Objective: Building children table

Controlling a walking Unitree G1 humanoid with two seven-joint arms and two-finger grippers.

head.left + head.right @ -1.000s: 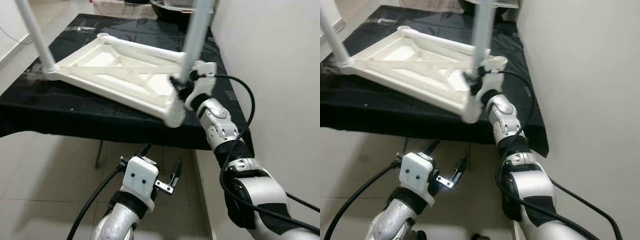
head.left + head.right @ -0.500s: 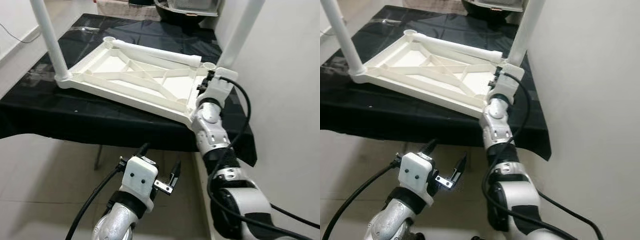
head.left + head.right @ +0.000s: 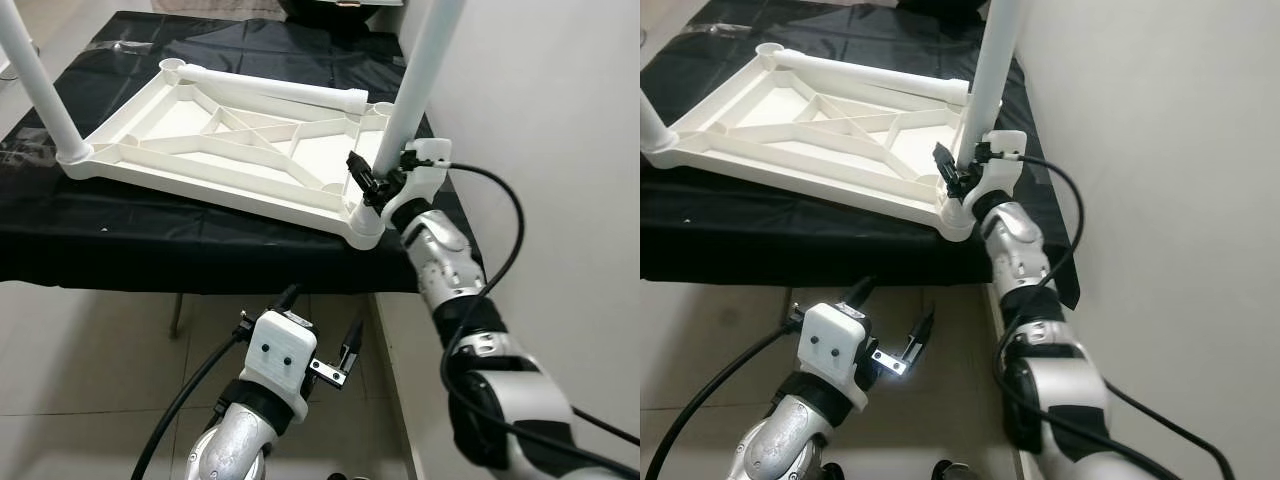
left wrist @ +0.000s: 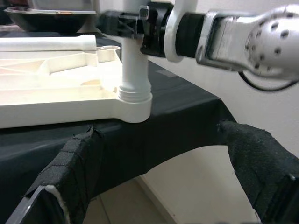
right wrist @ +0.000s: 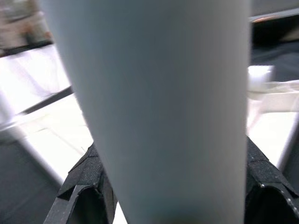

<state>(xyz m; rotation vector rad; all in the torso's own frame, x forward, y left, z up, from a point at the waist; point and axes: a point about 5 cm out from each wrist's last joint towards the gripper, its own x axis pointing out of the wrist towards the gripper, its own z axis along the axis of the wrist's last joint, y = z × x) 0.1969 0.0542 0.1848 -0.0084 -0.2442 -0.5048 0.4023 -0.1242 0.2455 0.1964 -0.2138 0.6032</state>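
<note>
right gripper (image 3: 371, 182) clamping table leg (image 3: 418, 75), tabletop (image 3: 220, 150)

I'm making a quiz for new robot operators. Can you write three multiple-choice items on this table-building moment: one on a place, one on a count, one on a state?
1. Where does the upside-down white tabletop lie?
A. on the floor
B. on a black-covered table
C. against the wall

2. How many legs stand upright in its corner sockets?
A. two
B. four
C. none

3. What is the right gripper doing?
A. hanging open
B. resting flat on the cloth
C. shut on a leg

Answers:
1 B, the black cloth lies under it.
2 A, the near right leg and the left leg stand; a third leg lies across the frame.
3 C, its fingers clamp the near right leg just above the socket.
</note>
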